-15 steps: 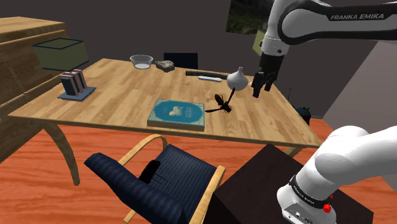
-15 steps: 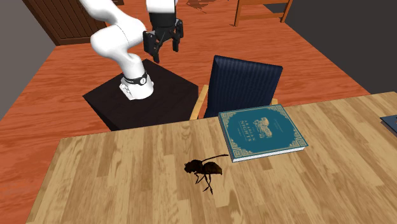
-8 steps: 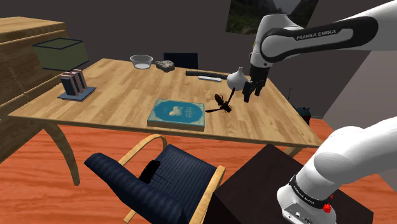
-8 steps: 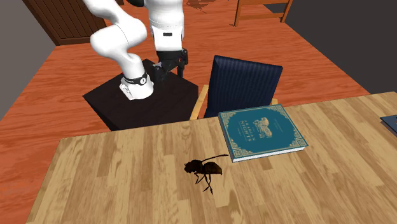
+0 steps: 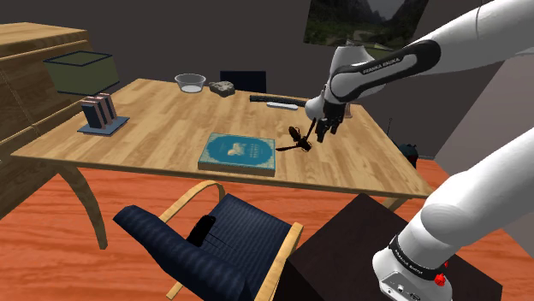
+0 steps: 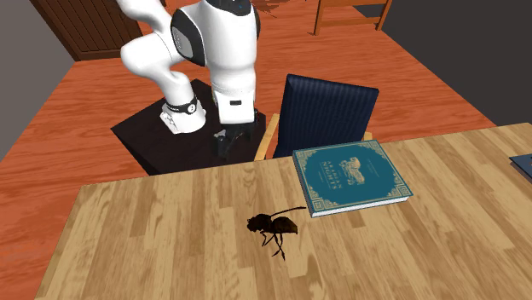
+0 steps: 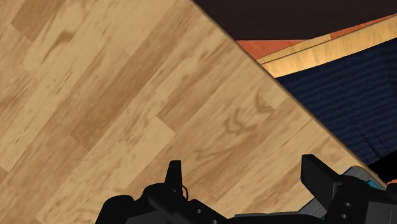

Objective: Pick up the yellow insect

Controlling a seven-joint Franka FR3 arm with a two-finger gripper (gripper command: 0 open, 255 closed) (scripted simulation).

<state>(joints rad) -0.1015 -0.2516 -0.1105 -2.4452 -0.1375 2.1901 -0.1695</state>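
**Approach phase of the pick.** The insect (image 5: 299, 138), rendered dark brown rather than yellow, is seen lying on the wooden table (image 5: 163, 120) right of centre in the shoulder view, just beside the right edge of the teal book (image 5: 238, 154). In the second exterior view it is found at lower centre, below and left of the book. Neither has been shifted over the last second. The gripper (image 5: 322, 133), by contrast, has been brought down and leftward in the shoulder view from a position high at the upper right. It is now placed just right of the insect, close above the table. In the second exterior view it has been lowered from the top of the frame to the table's far edge, left of the blue chair (image 6: 328, 111). In the wrist view the fingers (image 7: 318, 175) are shown well apart, with only bare wood between them; nothing is held. The insect has not yet been bracketed, so a further short advance toward it is judged necessary before closing.
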